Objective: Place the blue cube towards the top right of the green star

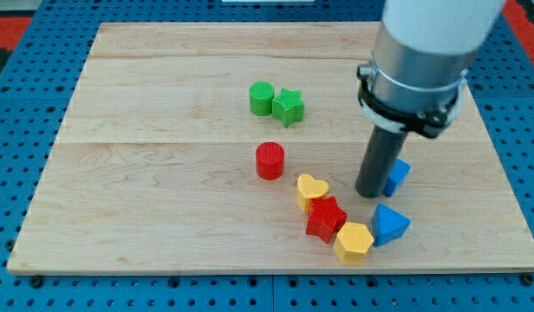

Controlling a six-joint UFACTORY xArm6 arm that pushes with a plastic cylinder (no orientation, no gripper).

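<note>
my tip (369, 194) sits on the bench (163, 217), touching the left side of the blue cube (397, 176); it's a bare rod w/ no tool to clench. cube's well to the lower right of the green star (289, 107), which is beside the green cylinder (262, 98).

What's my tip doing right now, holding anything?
No claw: my tip holds nothing, resting against the blue cube's left side, far below-right of the green star.

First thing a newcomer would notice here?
The big grey arm at the view's upper right, its dark rod ending with my tip against the blue cube. Then the cluster at lower centre: yellow heart, red star, and the green star higher up.
</note>
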